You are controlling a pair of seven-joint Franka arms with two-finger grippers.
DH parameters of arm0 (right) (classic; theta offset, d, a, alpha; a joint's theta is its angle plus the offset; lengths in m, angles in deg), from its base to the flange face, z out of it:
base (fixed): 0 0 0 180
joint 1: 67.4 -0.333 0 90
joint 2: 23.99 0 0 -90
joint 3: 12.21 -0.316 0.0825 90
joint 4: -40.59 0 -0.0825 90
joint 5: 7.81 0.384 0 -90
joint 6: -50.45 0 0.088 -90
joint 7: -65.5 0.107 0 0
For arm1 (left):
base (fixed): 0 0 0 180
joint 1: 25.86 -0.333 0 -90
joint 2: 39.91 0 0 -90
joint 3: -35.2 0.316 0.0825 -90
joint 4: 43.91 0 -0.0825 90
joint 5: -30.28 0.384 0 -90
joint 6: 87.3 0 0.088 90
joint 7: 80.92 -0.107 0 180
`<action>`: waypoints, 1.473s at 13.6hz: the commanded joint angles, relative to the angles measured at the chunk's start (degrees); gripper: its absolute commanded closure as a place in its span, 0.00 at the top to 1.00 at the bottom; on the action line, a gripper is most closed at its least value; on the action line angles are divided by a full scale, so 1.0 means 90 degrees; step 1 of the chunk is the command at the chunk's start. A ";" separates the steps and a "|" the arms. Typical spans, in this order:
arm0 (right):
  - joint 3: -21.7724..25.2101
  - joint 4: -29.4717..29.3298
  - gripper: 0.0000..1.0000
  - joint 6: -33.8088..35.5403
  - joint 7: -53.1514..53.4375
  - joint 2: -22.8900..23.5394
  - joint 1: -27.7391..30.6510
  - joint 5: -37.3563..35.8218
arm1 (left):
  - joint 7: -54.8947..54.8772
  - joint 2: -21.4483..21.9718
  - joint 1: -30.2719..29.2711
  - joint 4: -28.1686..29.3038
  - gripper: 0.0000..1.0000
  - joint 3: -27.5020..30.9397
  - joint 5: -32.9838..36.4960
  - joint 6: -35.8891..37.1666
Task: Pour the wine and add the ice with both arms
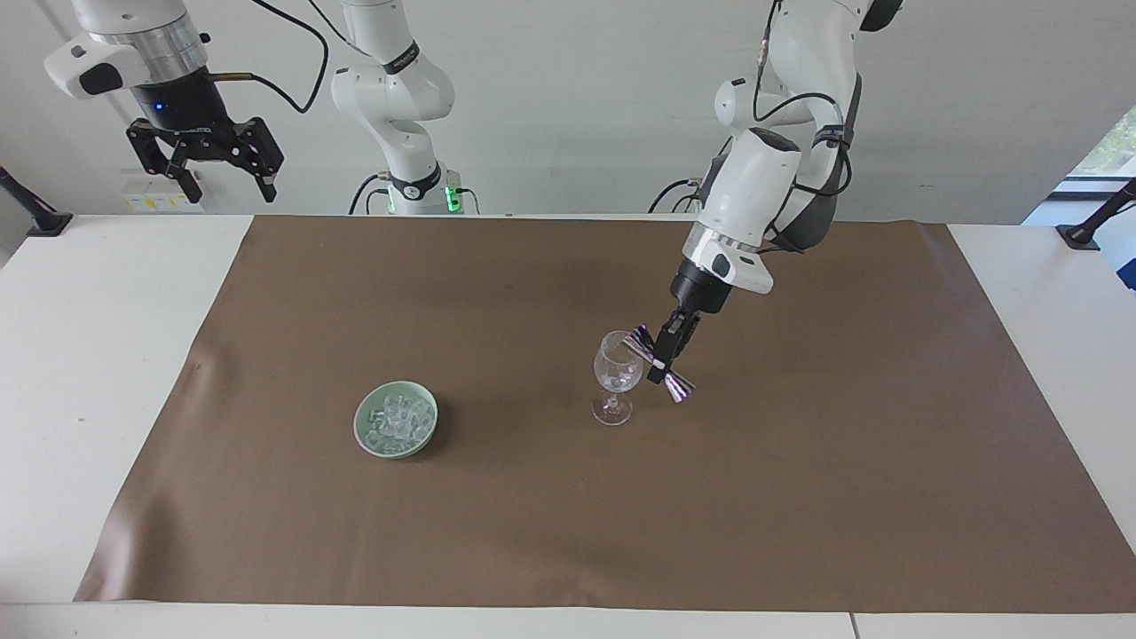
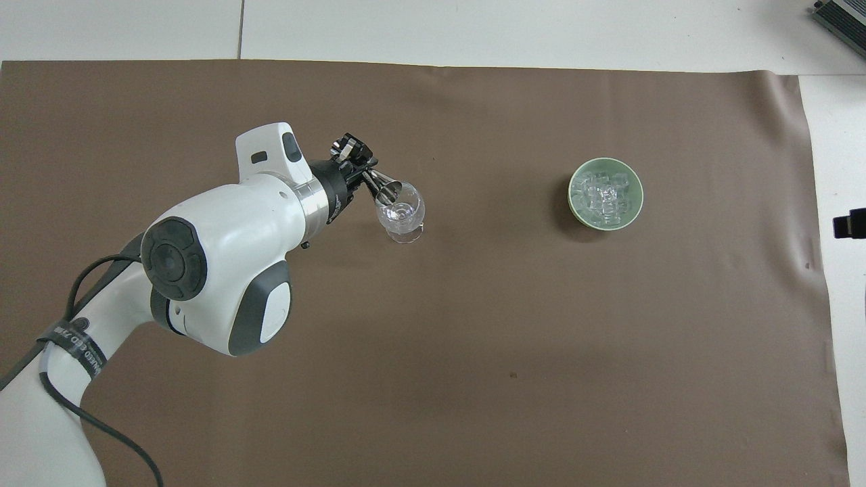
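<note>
I am looking at a plain brown mat (image 1: 568, 497) lying over a white table (image 1: 98, 355) that is filling the lower frame. At centre, a clear wine glass (image 1: 617, 377) is showing glints, and beside it a shiny silver jigger (image 1: 658, 362) is catching purple reflections. Lower left of centre, a pale green bowl (image 1: 362, 424) is holding clear, glassy ice (image 1: 397, 419). The arms (image 1: 754, 186) are showing white shells with grey patches and black cables, ending in black grippers; a green light (image 1: 453, 197) is glowing at upper centre.
</note>
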 commanded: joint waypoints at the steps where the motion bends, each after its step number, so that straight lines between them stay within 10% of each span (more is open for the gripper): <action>1: 0.0021 0.0048 1.00 0.0050 -0.0100 -0.0055 0.0008 0.0123 | 0.0095 -0.0048 0.0045 -0.0326 0.00 0.0076 0.0288 0.0343; 20: 0.0021 0.0048 1.00 0.0050 -0.0100 -0.0055 0.0008 0.0123 | 0.0115 -0.0039 0.0025 -0.0259 0.00 0.0076 0.0982 0.0423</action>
